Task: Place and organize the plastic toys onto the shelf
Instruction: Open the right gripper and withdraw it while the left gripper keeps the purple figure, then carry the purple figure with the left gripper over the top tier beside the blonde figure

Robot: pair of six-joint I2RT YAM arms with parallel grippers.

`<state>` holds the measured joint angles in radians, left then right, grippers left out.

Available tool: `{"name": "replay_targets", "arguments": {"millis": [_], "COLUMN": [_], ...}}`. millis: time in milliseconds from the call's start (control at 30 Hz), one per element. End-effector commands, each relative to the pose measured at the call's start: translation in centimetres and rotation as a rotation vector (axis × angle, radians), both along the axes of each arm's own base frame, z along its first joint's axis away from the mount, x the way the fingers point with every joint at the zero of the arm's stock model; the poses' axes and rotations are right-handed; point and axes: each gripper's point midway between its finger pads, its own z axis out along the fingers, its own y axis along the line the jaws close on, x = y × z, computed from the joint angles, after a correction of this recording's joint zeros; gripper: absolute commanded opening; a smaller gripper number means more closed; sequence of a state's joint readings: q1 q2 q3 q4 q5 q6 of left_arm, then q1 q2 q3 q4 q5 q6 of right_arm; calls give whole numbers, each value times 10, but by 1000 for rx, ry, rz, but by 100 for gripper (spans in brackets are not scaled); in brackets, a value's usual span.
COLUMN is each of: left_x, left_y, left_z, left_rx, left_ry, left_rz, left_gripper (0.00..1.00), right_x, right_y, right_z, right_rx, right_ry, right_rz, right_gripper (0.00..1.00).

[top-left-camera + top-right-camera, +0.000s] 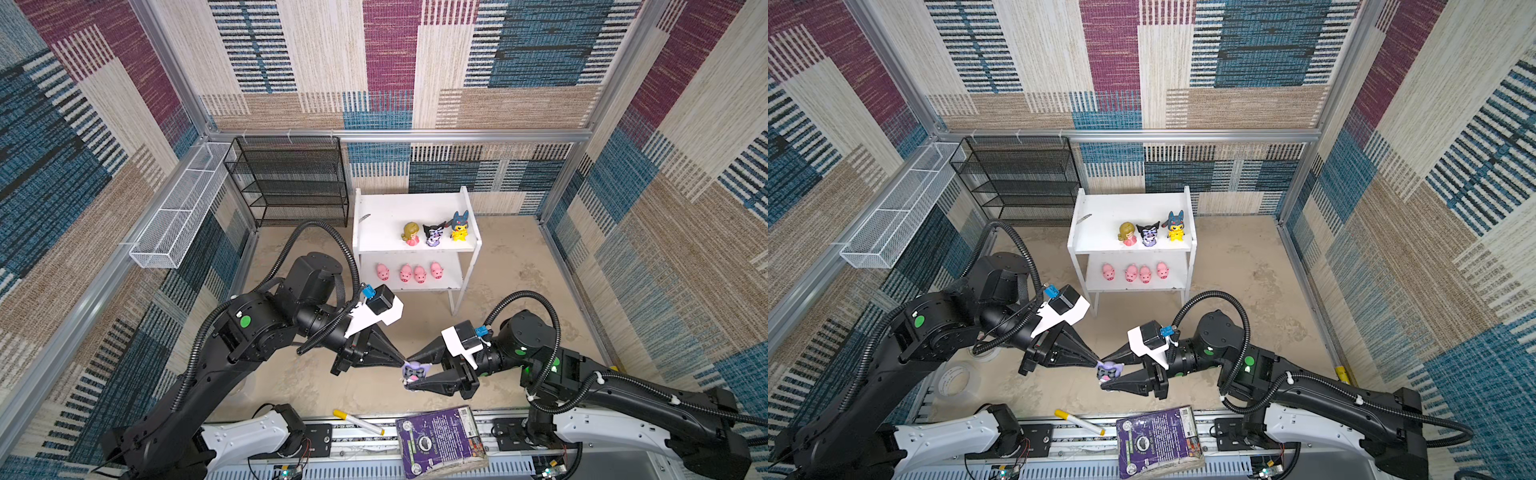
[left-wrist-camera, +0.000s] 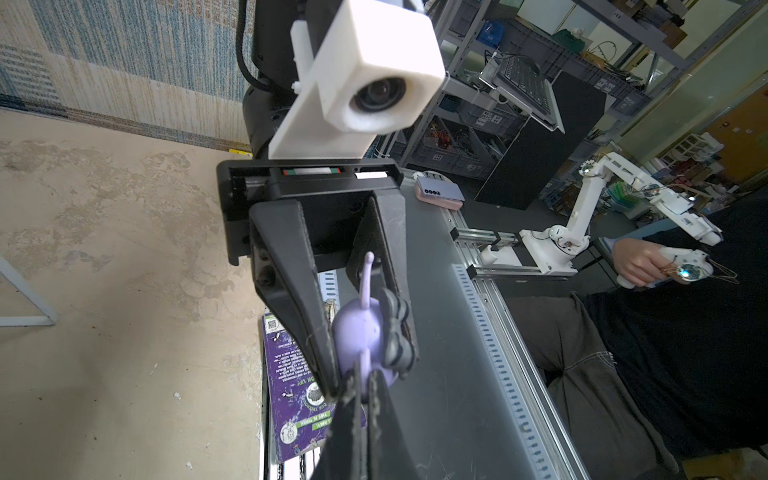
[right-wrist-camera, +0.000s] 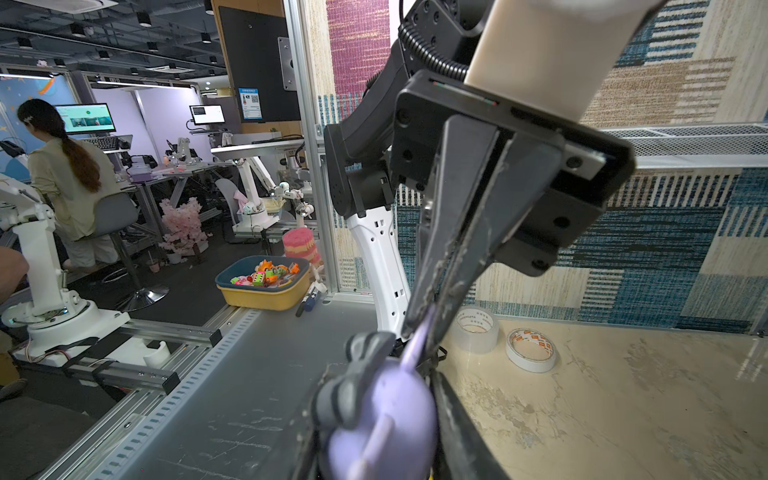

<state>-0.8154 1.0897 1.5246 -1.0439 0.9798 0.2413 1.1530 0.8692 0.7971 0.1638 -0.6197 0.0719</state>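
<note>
A lilac eared toy (image 1: pixel 413 371) (image 1: pixel 1111 370) hangs above the floor between my two grippers. My left gripper (image 1: pixel 404 360) (image 2: pixel 368 376) is shut on one thin ear of it. My right gripper (image 1: pixel 409 372) (image 3: pixel 378 424) is shut on its round body (image 3: pixel 386 415). On the top board of the white shelf (image 1: pixel 386 220) stand a blonde girl (image 1: pixel 410 234), a black-purple eared toy (image 1: pixel 433 235) and a yellow blue-hooded toy (image 1: pixel 459 226). Several pink pigs (image 1: pixel 405 273) line the lower board.
A black wire-mesh rack (image 1: pixel 291 178) and a long white wire basket (image 1: pixel 178 212) stand at the back left. A yellow-capped marker (image 1: pixel 358 422) and a purple book (image 1: pixel 440 440) lie on the front rail. Tape rolls (image 1: pixel 955 380) sit at the front left.
</note>
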Motion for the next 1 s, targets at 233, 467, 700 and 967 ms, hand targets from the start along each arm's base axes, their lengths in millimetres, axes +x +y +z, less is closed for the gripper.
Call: {"name": "replay_targets", "arguments": {"millis": [233, 467, 700, 967], "left_x": [31, 99, 166, 211], "left_y": [0, 2, 21, 25], "left_z": [5, 16, 30, 32], "left_rx": [13, 20, -40, 16], "left_ry": [-234, -392, -420, -475], "left_rz": [114, 316, 465, 508], "left_gripper": [0, 0, 0, 0], "right_x": [12, 17, 17, 24], "right_y": [-10, -38, -58, -50], "right_z": [-6, -8, -9, -28], "right_rx": [-21, -2, 16, -43], "right_ry": [39, 74, 95, 115], "right_rz": [-103, -199, -251, -271], "right_gripper": [87, 89, 89, 89]}}
